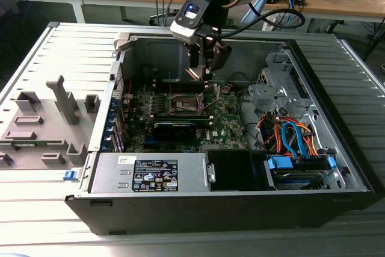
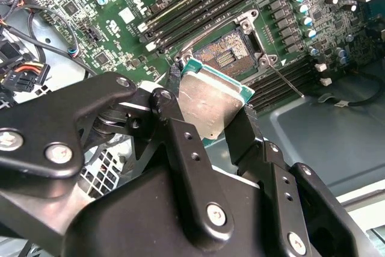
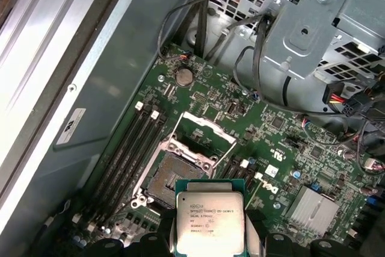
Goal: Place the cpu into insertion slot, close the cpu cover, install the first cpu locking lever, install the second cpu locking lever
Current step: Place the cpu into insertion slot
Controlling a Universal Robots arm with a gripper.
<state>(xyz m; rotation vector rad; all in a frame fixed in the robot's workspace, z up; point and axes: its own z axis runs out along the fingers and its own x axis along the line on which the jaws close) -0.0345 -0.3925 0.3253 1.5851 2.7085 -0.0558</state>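
We see the gripper (image 2: 210,97) pinching the cpu (image 2: 206,112) by two opposite edges between its black fingers (image 2: 180,130). The chip hangs in the air, metal top showing, apart from the insertion slot (image 2: 231,52), whose dark contact field lies bare. In the first wrist view the cpu cover (image 3: 201,129) stands swung open at one edge of the socket, beside the long memory slots (image 3: 123,154) on the green motherboard (image 3: 271,142) — all inside the open computer case (image 1: 228,209).
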